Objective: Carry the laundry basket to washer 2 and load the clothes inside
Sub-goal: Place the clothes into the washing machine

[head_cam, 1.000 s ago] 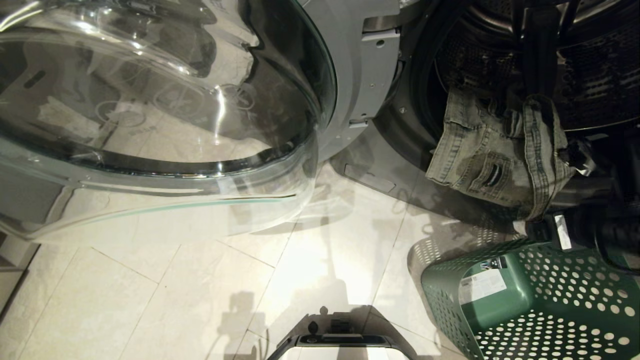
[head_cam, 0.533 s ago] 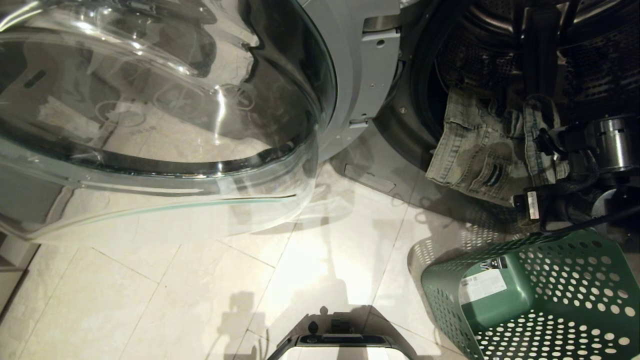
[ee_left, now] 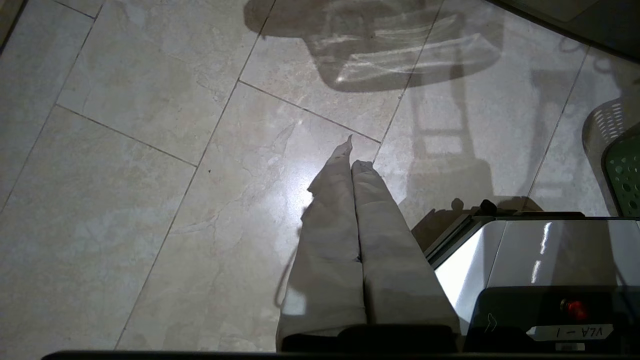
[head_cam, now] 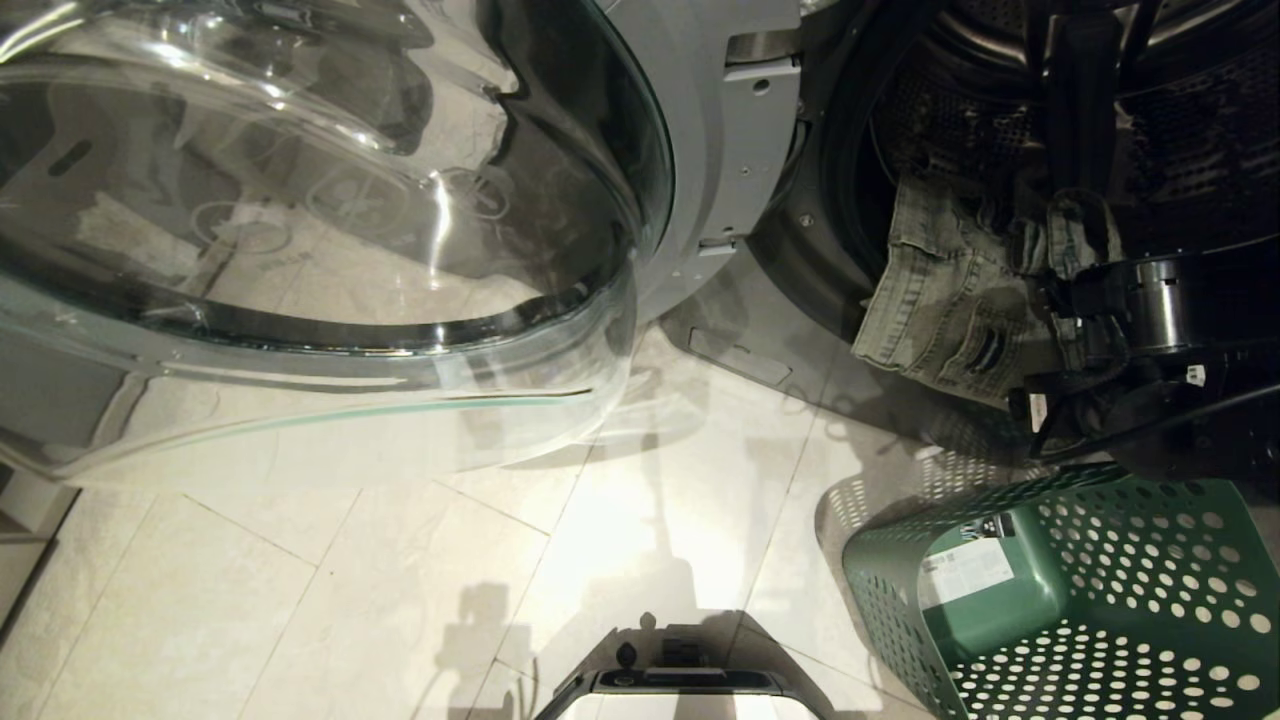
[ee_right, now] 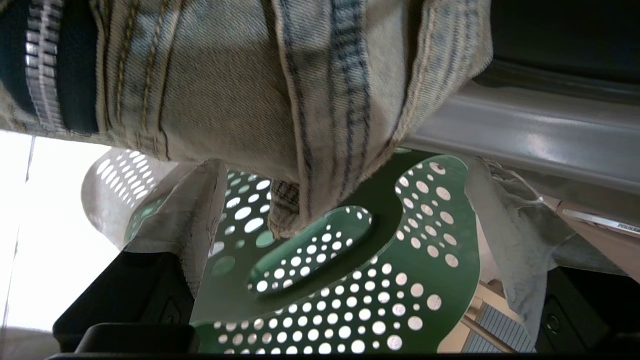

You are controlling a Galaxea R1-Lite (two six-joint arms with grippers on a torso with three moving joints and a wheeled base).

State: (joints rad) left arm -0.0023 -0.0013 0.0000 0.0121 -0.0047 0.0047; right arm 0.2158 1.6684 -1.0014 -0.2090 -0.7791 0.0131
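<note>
Pale blue jeans [head_cam: 950, 290] hang out of the open washer drum [head_cam: 960, 130] over its lower rim. The green perforated laundry basket [head_cam: 1080, 590] stands on the floor just below, at the lower right. My right arm [head_cam: 1160, 320] reaches in from the right between the two. In the right wrist view my right gripper [ee_right: 345, 200] is open wide. A hanging end of the jeans [ee_right: 310, 125] dangles between its fingers [ee_right: 195, 215] without being pinched, and the basket wall [ee_right: 400, 280] lies beyond. My left gripper [ee_left: 351, 160] is shut and empty over the floor tiles.
The washer's glass door [head_cam: 330, 200] is swung wide open and fills the upper left of the head view. Its grey hinge frame [head_cam: 740, 140] stands beside the drum opening. My base's front edge [head_cam: 680, 680] shows at the bottom, over pale floor tiles [head_cam: 400, 560].
My right arm has swung left in front of the hanging jeans and now covers their lower right part. The jeans, basket, door and left arm have not moved.
</note>
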